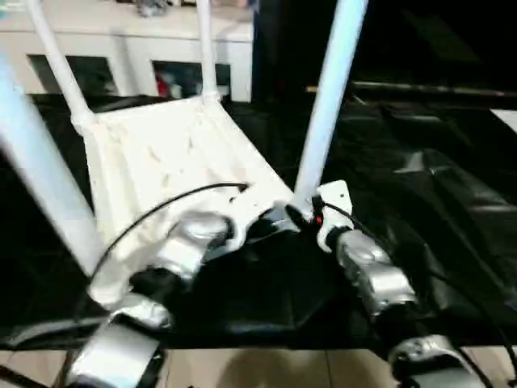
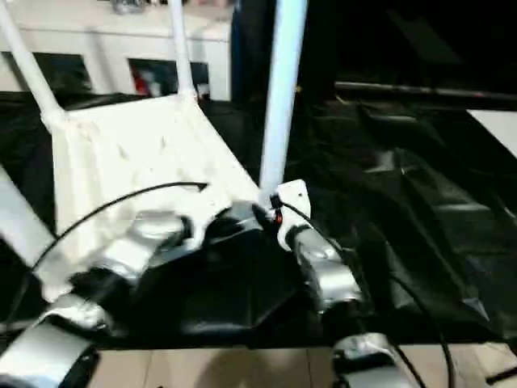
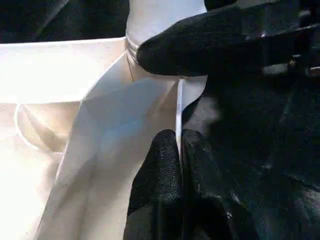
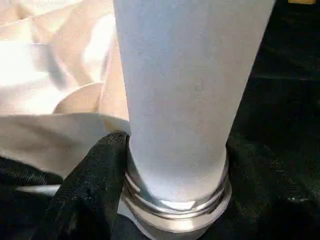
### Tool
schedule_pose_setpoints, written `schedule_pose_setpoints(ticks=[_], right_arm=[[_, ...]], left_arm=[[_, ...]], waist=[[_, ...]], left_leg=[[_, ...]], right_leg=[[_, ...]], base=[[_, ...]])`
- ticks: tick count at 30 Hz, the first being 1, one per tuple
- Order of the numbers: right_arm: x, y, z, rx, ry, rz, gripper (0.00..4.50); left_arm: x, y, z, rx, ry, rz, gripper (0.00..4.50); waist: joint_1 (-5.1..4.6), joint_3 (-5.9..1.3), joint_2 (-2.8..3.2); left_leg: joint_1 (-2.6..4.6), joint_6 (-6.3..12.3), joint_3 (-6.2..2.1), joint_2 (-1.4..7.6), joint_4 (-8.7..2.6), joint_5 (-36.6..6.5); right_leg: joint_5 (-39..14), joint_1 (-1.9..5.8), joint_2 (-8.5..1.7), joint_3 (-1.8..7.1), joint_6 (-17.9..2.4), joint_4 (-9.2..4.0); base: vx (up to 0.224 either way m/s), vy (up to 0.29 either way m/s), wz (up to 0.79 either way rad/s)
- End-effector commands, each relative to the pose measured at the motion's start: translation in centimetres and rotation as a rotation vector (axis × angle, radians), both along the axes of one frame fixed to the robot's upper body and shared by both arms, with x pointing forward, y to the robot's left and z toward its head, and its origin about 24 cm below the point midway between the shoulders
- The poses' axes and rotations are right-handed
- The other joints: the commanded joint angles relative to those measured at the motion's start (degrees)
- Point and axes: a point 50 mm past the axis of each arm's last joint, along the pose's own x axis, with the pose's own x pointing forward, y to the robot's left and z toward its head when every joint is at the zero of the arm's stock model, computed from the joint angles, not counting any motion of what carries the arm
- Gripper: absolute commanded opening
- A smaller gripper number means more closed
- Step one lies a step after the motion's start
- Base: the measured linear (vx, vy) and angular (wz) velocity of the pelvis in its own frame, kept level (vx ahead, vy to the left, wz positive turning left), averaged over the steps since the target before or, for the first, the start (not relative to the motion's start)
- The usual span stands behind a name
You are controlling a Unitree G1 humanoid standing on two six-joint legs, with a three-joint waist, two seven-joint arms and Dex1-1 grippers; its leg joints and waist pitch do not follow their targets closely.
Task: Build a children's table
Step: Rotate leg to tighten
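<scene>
The white tabletop [image 1: 161, 153] lies upside down on black cloth, ribbed underside up. Long white legs stand in its corner sockets: two at the back [image 1: 60, 65] [image 1: 206, 48], one near left [image 1: 36, 170], one near right [image 1: 327, 105]. My left gripper [image 3: 178, 137] is shut on the tabletop's thin rim beside the near-right corner. My right gripper [image 4: 175, 175] closes around the base of the near-right leg [image 4: 185, 100], one black finger [image 4: 90, 190] pressing against the leg's ringed collar. In the left wrist view, a right gripper finger [image 3: 190, 50] touches the same leg base.
A white cabinet [image 1: 129, 40] with glass doors stands behind the tabletop. Wrinkled black cloth [image 1: 420, 178] covers the work surface out to the right. A black cable [image 1: 161, 202] loops over my left forearm. Pale floor [image 1: 266, 368] shows at the near edge.
</scene>
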Motion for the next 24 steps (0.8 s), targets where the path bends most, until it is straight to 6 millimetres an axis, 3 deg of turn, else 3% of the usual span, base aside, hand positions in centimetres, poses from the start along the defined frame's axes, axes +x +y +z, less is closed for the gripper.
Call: schedule_pose_setpoints(ticks=[1,5,8,9,14,18,21,24], right_arm=[[-1.0,2.4,-1.2,-0.012,0.047,0.114,3.04],[-0.7,1.0,-0.1,-0.004,-0.021,0.170,3.57],[-0.5,0.1,0.2,-0.023,-0.036,0.196,3.72],[-0.5,-1.4,0.5,-0.069,-0.032,0.272,3.89],[-1.1,-4.1,1.4,-0.102,-0.004,0.473,3.99],[-1.6,-4.6,2.5,-0.061,-0.011,0.578,3.99],[-2.0,-4.6,3.0,-0.039,-0.011,0.642,3.99],[-2.4,-4.0,2.9,-0.035,0.007,0.704,3.99]], left_arm=[[-0.9,-1.7,-1.2,-0.040,0.031,-0.017,0.00],[-0.7,-0.8,-0.9,-0.048,0.021,-0.037,0.00],[-0.7,-0.3,-0.8,-0.047,0.020,-0.043,0.00],[-0.7,0.7,-0.7,-0.036,0.013,-0.064,0.00],[-1.3,2.8,-0.6,-0.049,0.030,-0.151,0.00],[-2.4,3.7,-0.2,-0.090,0.077,-0.259,0.00],[-3.4,4.1,0.3,-0.120,0.114,-0.354,0.00],[-4.1,4.4,0.8,-0.140,0.141,-0.397,0.00]], waist=[[-0.03,-2.15,-0.94],[0.12,-2.24,-0.76],[0.30,-2.34,-0.84],[0.37,-2.29,-1.01],[0.67,-2.59,-1.00],[0.72,-2.57,-1.06],[0.84,-2.58,-0.60],[1.24,-2.63,-0.65]], left_leg=[[0.82,-0.08,-2.24,3.26,-4.45,-20.6],[0.69,0.82,-2.13,3.33,-4.45,-20.1],[0.56,1.50,-1.99,3.34,-4.31,-19.0],[0.45,1.92,-1.97,3.29,-4.29,-18.5],[0.05,3.54,-1.81,3.40,-3.96,-15.7],[-0.13,4.60,-1.75,3.68,-3.95,-13.9],[0.20,4.22,-1.62,3.90,-4.01,-13.5],[0.22,3.82,-1.53,4.05,-4.02,-12.3]], right_leg=[[-27.8,0.95,-4.01,2.53,-6.2,-5.75],[-25.7,1.13,-3.94,2.57,-6.8,-5.58],[-24.0,1.28,-3.93,2.62,-7.4,-5.38],[-23.7,1.36,-3.96,2.60,-7.7,-5.35],[-19.1,1.83,-3.90,2.53,-9.2,-4.72],[-16.1,2.08,-3.93,2.54,-11.1,-4.17],[-14.5,1.79,-3.68,2.51,-12.5,-3.85],[-11.9,1.82,-3.69,2.57,-13.4,-3.34]], base=[[0.000,0.000,0.00],[0.000,0.000,0.00],[0.000,0.000,0.00],[0.000,0.000,0.00],[0.000,0.000,0.00],[0.000,0.000,0.00],[0.000,0.000,0.00],[0.000,0.000,0.00]])
